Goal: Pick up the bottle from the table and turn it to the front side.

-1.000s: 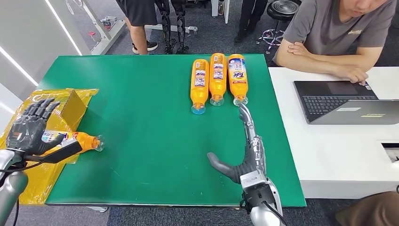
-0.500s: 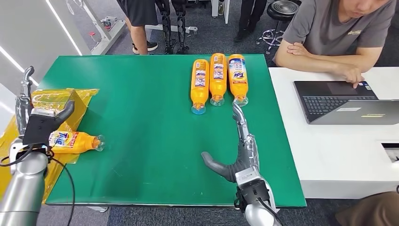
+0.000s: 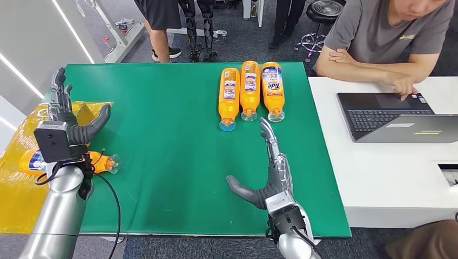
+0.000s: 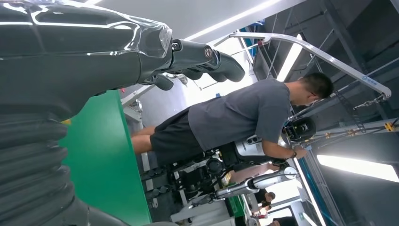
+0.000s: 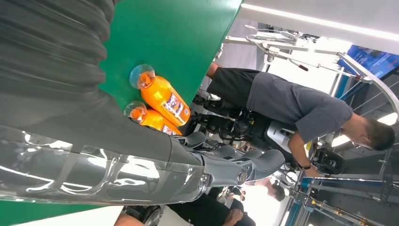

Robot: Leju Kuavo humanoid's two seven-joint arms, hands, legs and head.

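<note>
An orange bottle (image 3: 100, 162) lies on its side near the green table's (image 3: 167, 140) left edge, cap pointing right, its body partly hidden behind my left wrist. My left hand (image 3: 70, 120) is raised just beyond it, fingers spread and holding nothing; its fingers (image 4: 207, 59) also show in the left wrist view. Three more orange bottles (image 3: 250, 89) lie side by side at the far side of the table, caps toward me. My right hand (image 3: 273, 171) hovers open over the near right part of the table, fingers stretched toward them. The right wrist view catches two of those bottles (image 5: 162, 100).
A yellow plastic sheet (image 3: 19, 199) and a yellow box (image 3: 86, 113) lie at the table's left edge. A white table (image 3: 389, 172) with a laptop (image 3: 394, 116) adjoins on the right, where a person (image 3: 389, 38) sits. Other people stand beyond the far edge.
My left hand has risen off the left bottle and swung up and forward, fingers now spread upright. The bottle stays lying in place. My right hand has drifted slightly left.
</note>
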